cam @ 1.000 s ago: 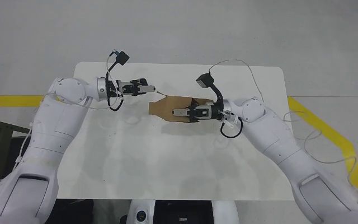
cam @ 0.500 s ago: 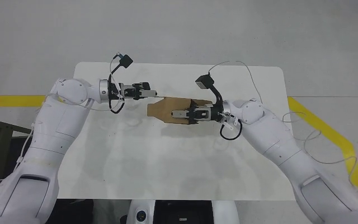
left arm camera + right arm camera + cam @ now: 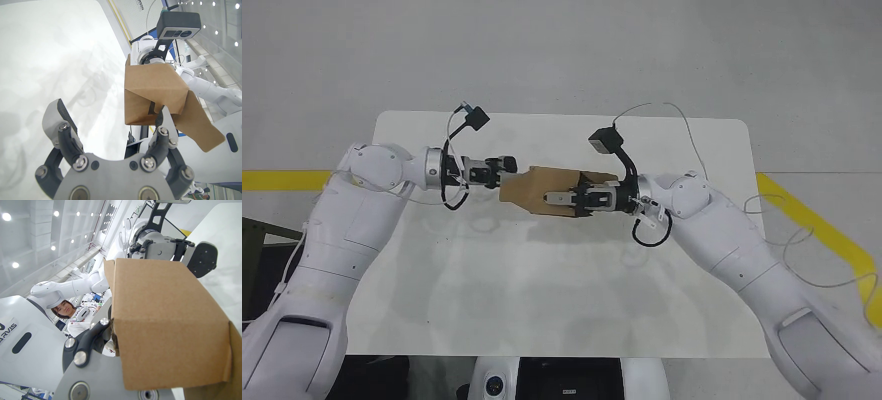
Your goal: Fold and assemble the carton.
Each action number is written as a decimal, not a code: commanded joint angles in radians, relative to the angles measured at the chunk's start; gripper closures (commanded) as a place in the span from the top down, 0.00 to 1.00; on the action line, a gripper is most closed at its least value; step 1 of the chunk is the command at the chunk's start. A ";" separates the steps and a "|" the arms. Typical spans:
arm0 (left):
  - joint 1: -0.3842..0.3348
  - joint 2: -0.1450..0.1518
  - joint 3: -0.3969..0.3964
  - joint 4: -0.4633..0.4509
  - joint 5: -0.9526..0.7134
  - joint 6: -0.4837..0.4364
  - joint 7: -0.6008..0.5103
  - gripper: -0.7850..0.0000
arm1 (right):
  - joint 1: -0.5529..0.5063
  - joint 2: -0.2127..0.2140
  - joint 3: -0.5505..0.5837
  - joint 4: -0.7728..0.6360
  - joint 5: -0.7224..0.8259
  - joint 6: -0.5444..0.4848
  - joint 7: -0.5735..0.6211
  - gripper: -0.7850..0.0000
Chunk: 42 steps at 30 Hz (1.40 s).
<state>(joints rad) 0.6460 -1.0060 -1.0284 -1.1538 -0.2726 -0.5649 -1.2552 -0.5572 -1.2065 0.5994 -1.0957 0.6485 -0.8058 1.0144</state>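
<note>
Brown carton (image 3: 527, 185) clamped in right jaws; left jaws gape wide, 1 tip touching its end edge.

This looks like a robotics lab set up in a big industrial hall. The work surface is a plain white counter (image 3: 542, 300) standing alone on a bare grey floor (image 3: 542, 50). Yellow safety tape (image 3: 277, 180) runs across that floor on both sides of it, marking off the work cell. A thin white cable (image 3: 694, 130) trails loose over the far corner of the counter. Overhead, the ceiling (image 3: 41, 228) is high and white, divided into square panels and dotted with round lights (image 3: 56, 213). Nothing here is domestic: just hard, pale surfaces and floor markings.
</note>
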 commanded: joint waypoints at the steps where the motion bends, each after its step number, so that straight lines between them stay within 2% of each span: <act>1: 0.000 0.000 0.001 -0.001 0.000 0.000 0.000 1.00 | 0.004 -0.003 -0.006 0.002 -0.001 -0.001 -0.001 0.00; 19: -0.003 -0.001 0.010 0.001 -0.008 0.003 0.009 1.00 | 0.018 -0.006 -0.035 0.013 0.010 -0.007 -0.007 0.00; 30: -0.026 0.010 -0.042 0.040 -0.032 0.006 0.023 1.00 | 0.002 0.020 -0.012 0.064 -0.009 -0.010 -0.010 0.00; 36: -0.019 0.015 -0.054 -0.005 -0.037 -0.003 0.017 1.00 | 0.002 0.026 -0.001 0.098 -0.037 -0.012 -0.012 0.00; 42: 0.004 0.020 -0.044 -0.062 -0.001 -0.013 0.013 1.00 | 0.007 0.014 -0.001 0.121 -0.047 -0.018 -0.018 0.00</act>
<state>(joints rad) 0.6465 -0.9871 -1.0762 -1.2065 -0.2882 -0.5756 -1.2451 -0.5516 -1.1898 0.5983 -0.9801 0.6027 -0.8228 0.9972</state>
